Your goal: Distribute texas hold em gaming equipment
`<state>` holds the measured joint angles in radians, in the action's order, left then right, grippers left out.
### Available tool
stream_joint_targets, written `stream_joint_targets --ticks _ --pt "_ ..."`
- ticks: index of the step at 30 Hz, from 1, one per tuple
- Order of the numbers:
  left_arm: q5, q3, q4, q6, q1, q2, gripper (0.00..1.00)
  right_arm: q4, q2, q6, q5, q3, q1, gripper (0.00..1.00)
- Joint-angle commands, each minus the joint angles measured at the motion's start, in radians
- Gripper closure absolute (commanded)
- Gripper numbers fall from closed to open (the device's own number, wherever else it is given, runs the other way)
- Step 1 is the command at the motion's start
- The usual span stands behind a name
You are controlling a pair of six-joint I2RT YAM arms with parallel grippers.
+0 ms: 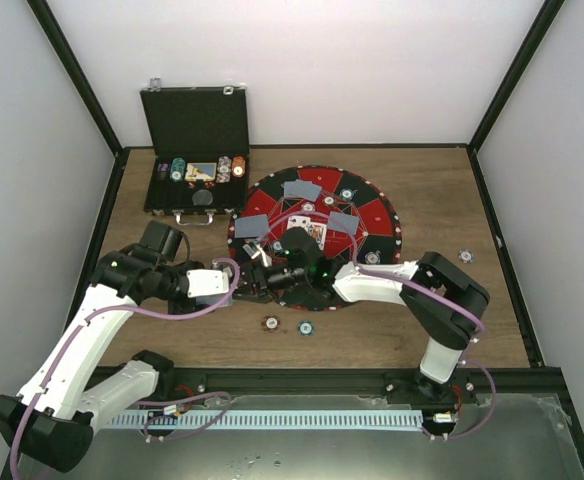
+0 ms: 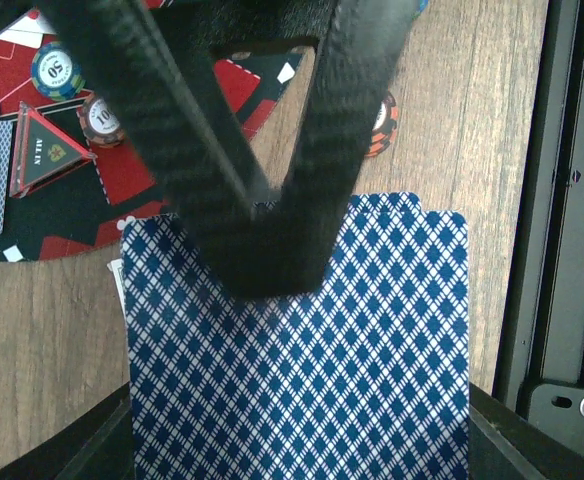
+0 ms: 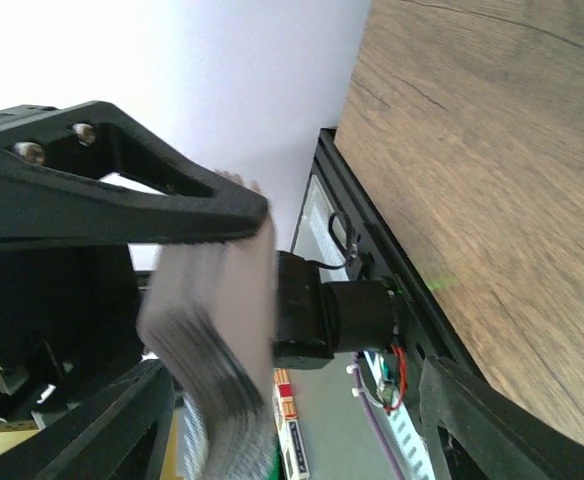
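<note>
- deck of cards (image 2: 302, 370): blue diamond backs, a squared stack clamped in the left gripper (image 2: 272, 250), over the wood just beside the near-left rim of the mat (image 1: 377, 213).
- three face-down cards (image 1: 302, 188): spread apart on the mat's far half.
- face-up cards (image 1: 314, 233): at the mat's centre.
- brown-red chip (image 1: 271, 323) and teal chip (image 1: 305, 328): flat on the wood, near each other, just off the mat's near edge.
- lone chip (image 1: 465, 256): flat on the wood, well to the right.

You have a deck of playing cards (image 2: 372, 380) backed in a blue-and-white diamond lattice, a round red-and-black mat (image 2: 72, 215) and a teal, white-striped round chip (image 2: 57, 70).
</note>
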<state>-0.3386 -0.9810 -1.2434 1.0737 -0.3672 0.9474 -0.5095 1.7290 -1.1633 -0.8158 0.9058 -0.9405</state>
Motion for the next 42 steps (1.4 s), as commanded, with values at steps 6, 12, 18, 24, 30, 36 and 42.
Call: stream_joint_targets --ticks 6,12,18,24,30,36,42 --pt "-0.027 -0.025 0.003 -0.001 0.001 -0.008 0.92 0.046 0.097 0.023 -0.012 0.16 -0.048 0.3" --pt "-0.022 -0.027 0.004 0.001 0.001 -0.01 0.92 0.082 0.147 0.043 -0.019 0.194 -0.048 0.31" --pt "-0.024 -0.028 0.002 0.004 0.001 -0.015 0.92 0.086 0.143 0.044 -0.016 0.143 -0.013 0.36" --pt "-0.028 -0.035 0.004 0.005 0.002 -0.012 0.92 0.061 0.117 0.035 -0.019 0.048 0.038 0.4" --pt "-0.035 -0.036 0.008 0.003 0.001 -0.009 0.92 0.141 0.07 0.077 0.006 0.051 0.041 0.41" --pt "-0.035 -0.044 0.006 0.004 0.001 -0.01 0.92 0.199 0.065 0.115 0.022 0.021 0.065 0.41" --pt "-0.045 -0.047 0.002 0.003 0.002 -0.016 0.92 0.24 0.06 0.138 0.047 0.004 0.082 0.42"
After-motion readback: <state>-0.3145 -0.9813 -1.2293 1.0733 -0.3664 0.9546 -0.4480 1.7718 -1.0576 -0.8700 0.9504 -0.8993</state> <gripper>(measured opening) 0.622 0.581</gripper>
